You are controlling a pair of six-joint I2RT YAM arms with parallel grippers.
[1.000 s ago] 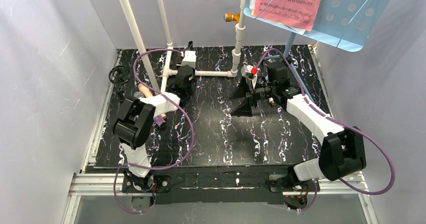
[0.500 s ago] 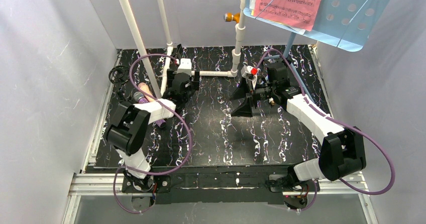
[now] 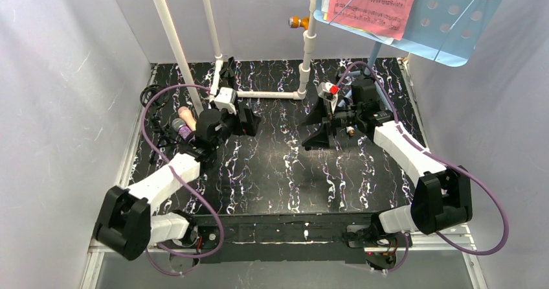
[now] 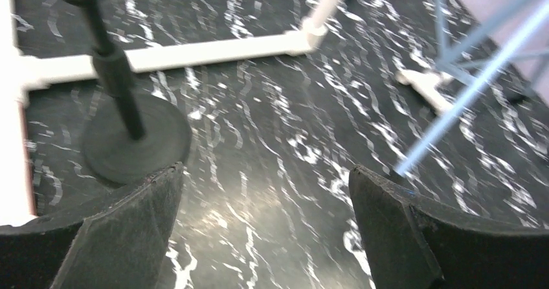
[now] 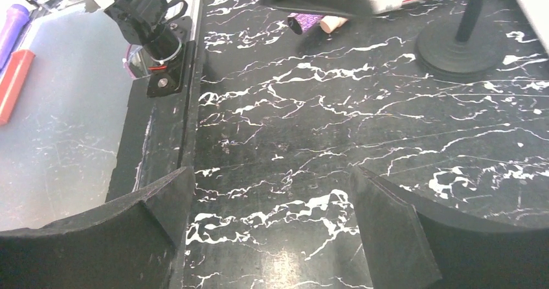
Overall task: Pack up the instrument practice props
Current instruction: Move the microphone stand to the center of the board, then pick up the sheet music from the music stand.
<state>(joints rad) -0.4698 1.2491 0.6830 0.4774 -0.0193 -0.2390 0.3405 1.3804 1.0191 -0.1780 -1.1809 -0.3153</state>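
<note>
Black marbled tabletop (image 3: 285, 172) holds the pink mic (image 3: 187, 115) and purple mic (image 3: 180, 129) lying near its left edge. Left gripper (image 4: 265, 192) is spread and empty by the round mount (image 4: 136, 140). Right gripper (image 5: 268, 192) is spread and empty beside the tripod (image 3: 317, 137).

Black mat (image 3: 285, 172) with white marble veining covers the table.
- Far side: white pipe frame (image 3: 268, 95), base pipes flat on the mat.
- Round-base mount (image 4: 136, 140) stands just beside a base pipe.
- Left edge: pink mic (image 3: 188, 115) and purple mic (image 3: 183, 131) lie side by side.
- Far-left corner: black cable coil (image 3: 154, 96).
- Right of centre: tripod (image 3: 318, 137).
- Far right: blue rack legs (image 4: 453, 62).
</note>
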